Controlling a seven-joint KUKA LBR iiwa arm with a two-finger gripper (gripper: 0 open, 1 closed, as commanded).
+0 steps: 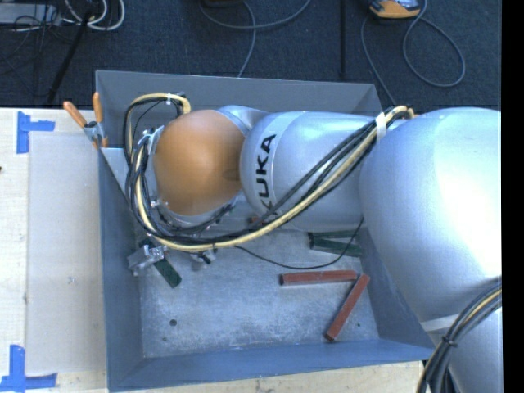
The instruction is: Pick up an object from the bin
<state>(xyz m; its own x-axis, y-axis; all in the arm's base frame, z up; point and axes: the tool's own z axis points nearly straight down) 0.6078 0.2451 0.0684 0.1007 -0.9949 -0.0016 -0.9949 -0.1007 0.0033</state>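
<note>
My gripper [147, 258] is low over the bin floor at the left wall, mostly hidden under the arm's orange cover. A small dark green piece [169, 275] lies on the floor right beside the gripper's visible metal part; whether they touch is unclear. Further right lie two reddish-brown sticks: one flat along the floor [319, 278], the other slanted [345, 308] toward the front right corner. A dark green flat strip [336, 243] lies behind them, partly under the arm.
The arm reaches in from the right and covers the back half of the bin. Yellow and black cables loop round the wrist. A small dark speck [173, 323] sits on the bare grey floor at the front left.
</note>
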